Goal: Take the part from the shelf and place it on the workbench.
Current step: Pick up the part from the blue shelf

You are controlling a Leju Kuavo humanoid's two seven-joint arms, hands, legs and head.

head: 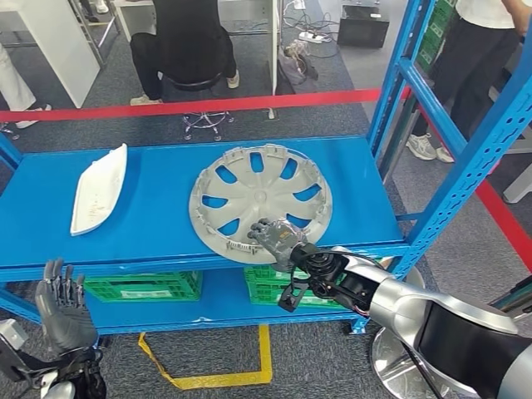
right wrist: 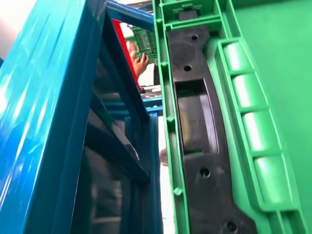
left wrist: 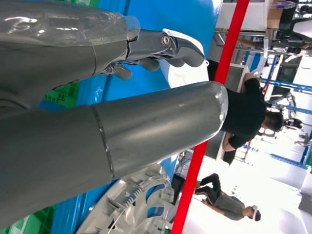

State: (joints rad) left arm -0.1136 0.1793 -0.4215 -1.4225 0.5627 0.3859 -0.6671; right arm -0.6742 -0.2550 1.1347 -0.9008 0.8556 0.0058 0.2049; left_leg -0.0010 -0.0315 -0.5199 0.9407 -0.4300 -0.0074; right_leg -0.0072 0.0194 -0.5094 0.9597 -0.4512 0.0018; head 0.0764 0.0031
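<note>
The left hand (head: pixel 61 303) hangs below the blue shelf (head: pixel 157 208), fingers apart and holding nothing. On the shelf, a white tray-like piece (head: pixel 99 189) lies left of the silver wheel cover (head: pixel 260 199) — probably the part. The right hand (head: pixel 276 238) rests on the cover's near rim; whether it grips I cannot tell. Lifting and carrying to the workbench remain — nothing is moved yet.

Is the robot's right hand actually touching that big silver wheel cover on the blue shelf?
Touching. In the head view the right hand lies on the near rim of the wheel cover, fingers overlapping its edge.
</note>
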